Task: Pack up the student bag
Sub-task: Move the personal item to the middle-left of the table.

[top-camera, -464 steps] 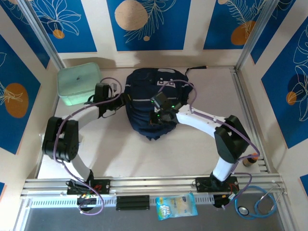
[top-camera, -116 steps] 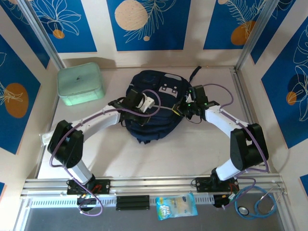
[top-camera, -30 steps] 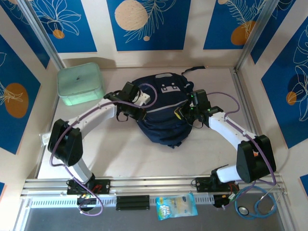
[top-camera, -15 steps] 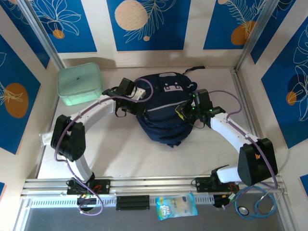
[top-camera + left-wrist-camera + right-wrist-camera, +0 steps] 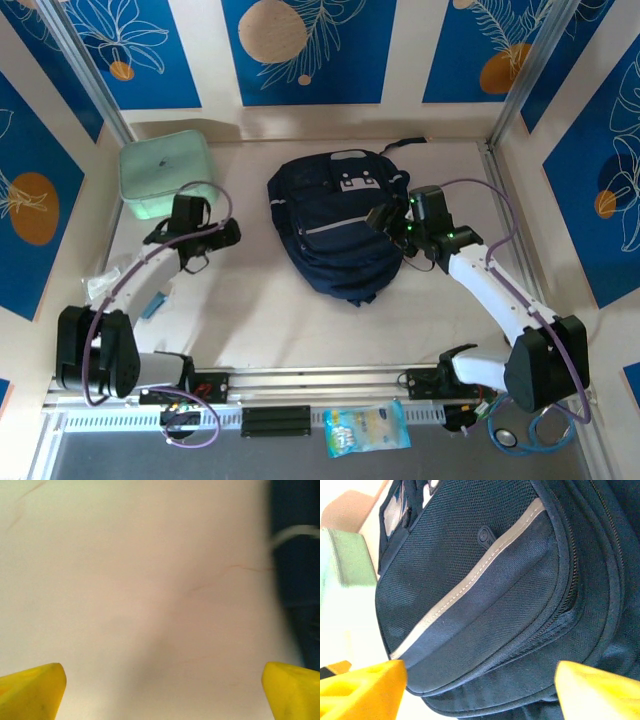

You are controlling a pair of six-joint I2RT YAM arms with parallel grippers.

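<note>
The student bag (image 5: 335, 225) lies flat mid-table, dark navy, with white patches near its top and a pale stripe across the front. My left gripper (image 5: 226, 233) hovers over bare table to the bag's left, apart from it. In the left wrist view its yellow fingertips (image 5: 35, 687) stand wide apart with nothing between them, and the bag's edge (image 5: 299, 555) shows at the right. My right gripper (image 5: 385, 218) is at the bag's right side, open. The right wrist view looks past its yellow fingers (image 5: 365, 690) onto the bag's front pocket and stripe (image 5: 485, 565).
A mint green lidded box (image 5: 165, 175) stands at the back left, and it also shows in the right wrist view (image 5: 345, 555). A clear packet (image 5: 100, 285) and a small blue item (image 5: 152, 305) lie by the left arm. A snack bag (image 5: 367, 428) and a stethoscope (image 5: 530, 425) lie beyond the front rail.
My left gripper has pulled back leftward off the bag to bare table. The right gripper stays at the bag's right side. The bag has settled flat.
</note>
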